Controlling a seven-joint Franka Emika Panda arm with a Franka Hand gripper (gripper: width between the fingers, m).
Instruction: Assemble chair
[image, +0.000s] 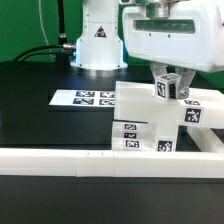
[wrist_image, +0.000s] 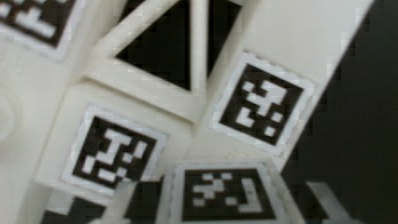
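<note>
On the black counter (image: 30, 115), between the marker board (image: 85, 98) and the long white rail (image: 60, 160), the chair (image: 140, 125) pieces are clustered. A tagged block (image: 166, 87) atop them is straddled by the end effector (image: 171, 92). It is clamped. If pressed down askew, the block could jam or the pieces be shoved apart.
</note>
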